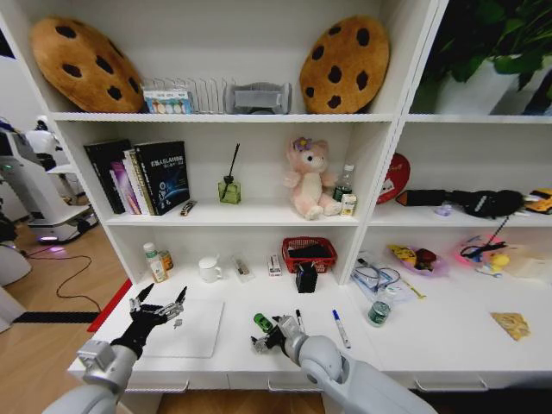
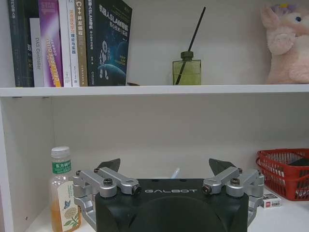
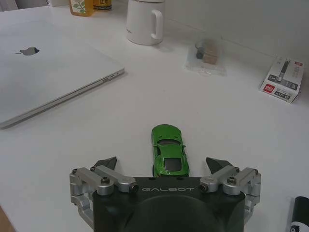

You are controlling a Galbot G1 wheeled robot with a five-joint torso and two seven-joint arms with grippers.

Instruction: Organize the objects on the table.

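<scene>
On the white table [image 1: 431, 341] lie a silver laptop [image 1: 185, 329], a tiny green-and-black toy car [image 1: 262, 322], two marker pens [image 1: 299, 320] [image 1: 341, 329] and a small green can [image 1: 379, 312]. My right gripper [image 1: 262, 336] is low over the table at the car. In the right wrist view, the right gripper [image 3: 161, 163] is open, and the car [image 3: 169, 151] sits on the table between its fingertips [image 3: 107, 162], untouched. My left gripper [image 1: 161, 298] hovers open above the laptop's back left corner. Seen from its own wrist, this left gripper [image 2: 165, 166] holds nothing and faces the shelf.
At the back of the table stand a tea bottle [image 2: 63, 191], a white mug [image 3: 143, 21], a small red-and-white box [image 3: 285, 79], a black box [image 1: 306, 278] and a red basket [image 2: 285, 171]. Above are shelves with books [image 1: 142, 177], a diffuser [image 2: 187, 71] and a pink plush bear [image 1: 309, 179].
</scene>
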